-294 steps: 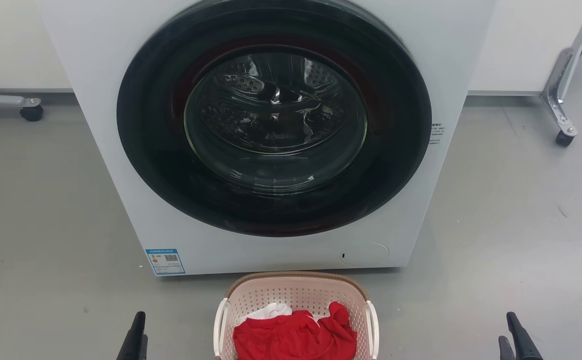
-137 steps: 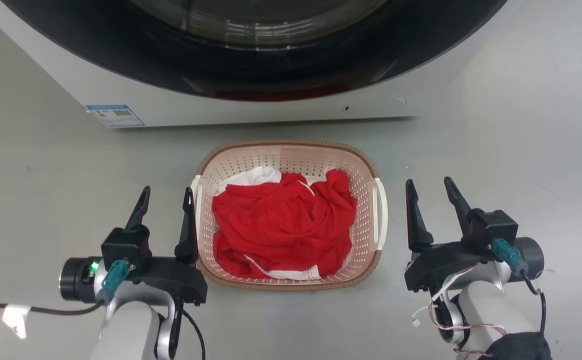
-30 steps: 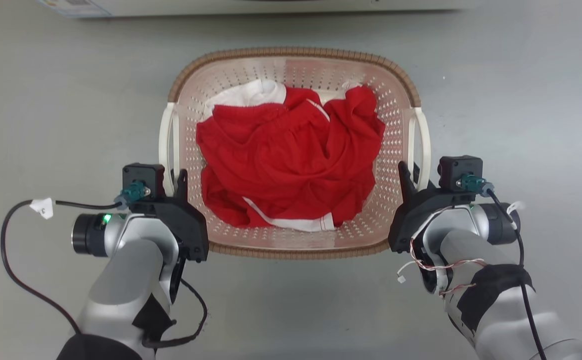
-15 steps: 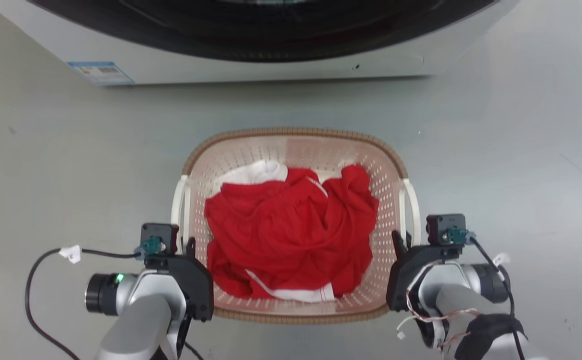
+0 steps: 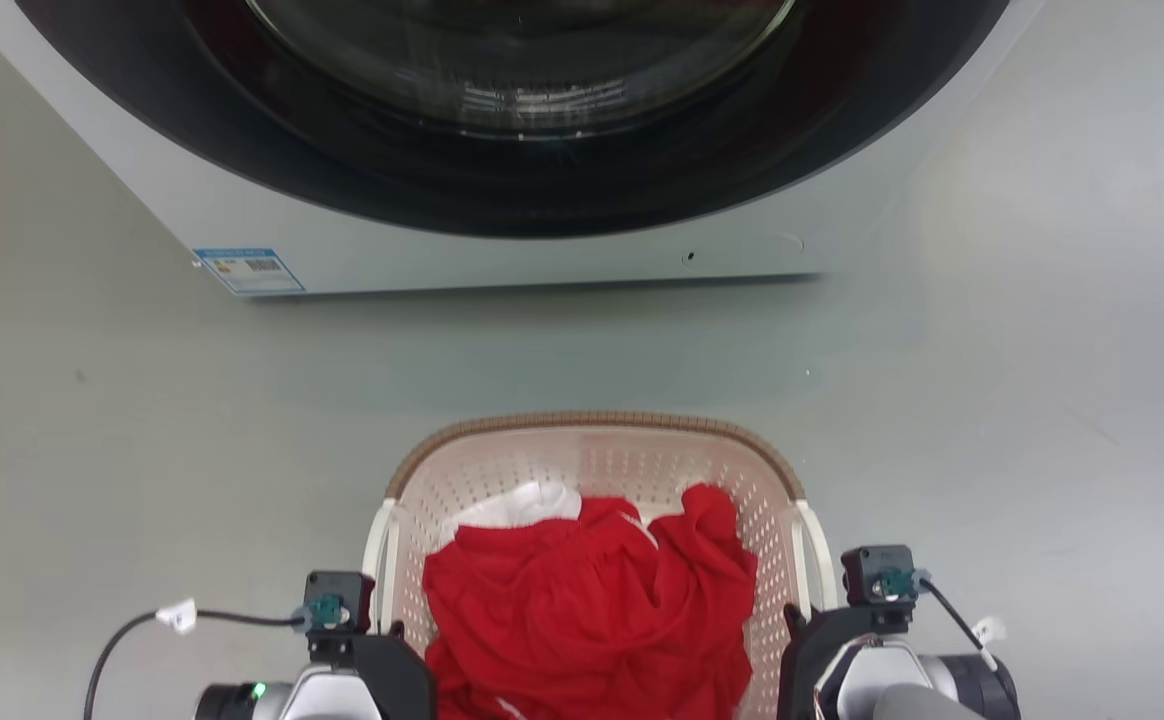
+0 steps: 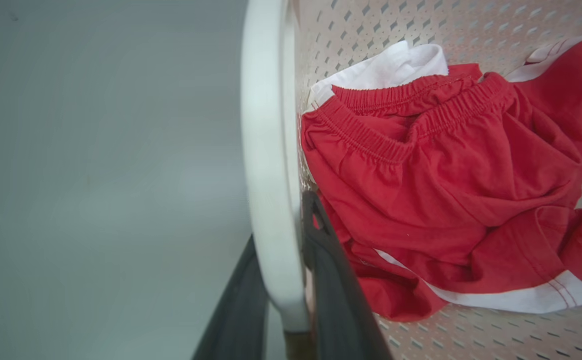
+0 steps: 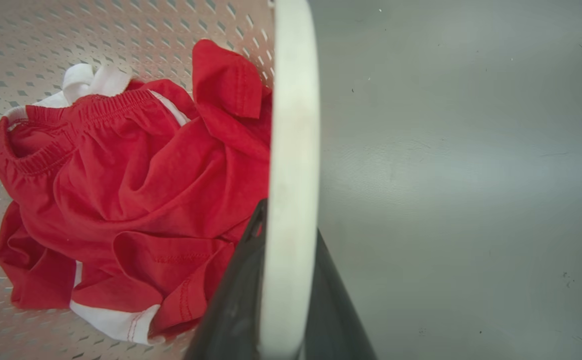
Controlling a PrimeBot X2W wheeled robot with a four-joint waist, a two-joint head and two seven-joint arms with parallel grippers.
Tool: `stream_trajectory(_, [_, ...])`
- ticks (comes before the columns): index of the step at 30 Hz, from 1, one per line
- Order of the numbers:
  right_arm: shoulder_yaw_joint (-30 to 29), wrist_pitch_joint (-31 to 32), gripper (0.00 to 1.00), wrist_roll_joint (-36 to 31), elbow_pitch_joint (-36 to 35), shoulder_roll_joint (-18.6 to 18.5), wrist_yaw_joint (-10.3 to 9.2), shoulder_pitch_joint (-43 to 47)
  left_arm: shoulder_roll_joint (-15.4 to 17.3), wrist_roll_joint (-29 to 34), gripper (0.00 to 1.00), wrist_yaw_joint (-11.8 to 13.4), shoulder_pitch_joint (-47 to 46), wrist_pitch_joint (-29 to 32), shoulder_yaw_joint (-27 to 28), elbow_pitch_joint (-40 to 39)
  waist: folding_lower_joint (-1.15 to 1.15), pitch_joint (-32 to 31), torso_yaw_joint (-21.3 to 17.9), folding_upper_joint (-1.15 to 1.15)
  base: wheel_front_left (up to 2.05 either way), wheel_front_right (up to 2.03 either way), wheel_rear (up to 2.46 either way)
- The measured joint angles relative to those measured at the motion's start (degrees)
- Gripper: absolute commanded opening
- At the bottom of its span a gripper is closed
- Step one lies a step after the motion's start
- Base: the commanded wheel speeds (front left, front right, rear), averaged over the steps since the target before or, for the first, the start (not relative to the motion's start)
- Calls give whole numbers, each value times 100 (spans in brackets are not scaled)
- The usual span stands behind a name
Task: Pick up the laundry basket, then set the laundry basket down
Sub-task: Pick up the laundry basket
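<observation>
Left gripper (image 6: 282,220): dark fingers pinching the left white plastic side handle (image 6: 266,150).
Right gripper (image 7: 291,225): clamped the same way on the right white plastic side handle (image 7: 293,125).
Basket: pale pink perforated plastic laundry basket (image 5: 592,420) with a brown woven-look rim, held between both grippers near the white front-loading washer (image 5: 502,265), with crumpled red-and-white clothes (image 5: 592,600) inside.
Risk: the smooth handles could slip through the fingers, and uneven arm motion would tilt the basket and spill the clothes.

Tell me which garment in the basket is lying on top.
The red shorts, with the gathered waistband and white hem trim, lie on top. The white cloth is mostly buried under them, peeking out toward the laundry basket's far left corner.
</observation>
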Motion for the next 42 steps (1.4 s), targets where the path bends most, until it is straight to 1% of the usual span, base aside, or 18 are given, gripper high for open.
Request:
stream_trajectory(14, [276, 221, 0, 312, 25, 2, -1, 540, 34, -436, 0, 118, 622, 230, -357, -144, 1, -761, -14, 0, 0, 0, 0])
stream_trajectory(15, [319, 266, 0, 358, 22, 2, -1, 614, 36, -449, 0, 151, 710, 237, -403, -144, 1, -867, -15, 0, 0, 0, 0])
stream_trajectory(26, [532, 369, 0, 636, -29, -1, -2, 1077, 53, -616, 0, 200, 1112, 376, -665, -168, 1, -1433, -44, 0, 0, 0, 0])
stream_trajectory(42, [758, 459, 0, 921, -29, -5, -26, 1370, 81, -901, 0, 275, 1407, 477, -907, -211, 1, -1930, -165, 0, 0, 0, 0])
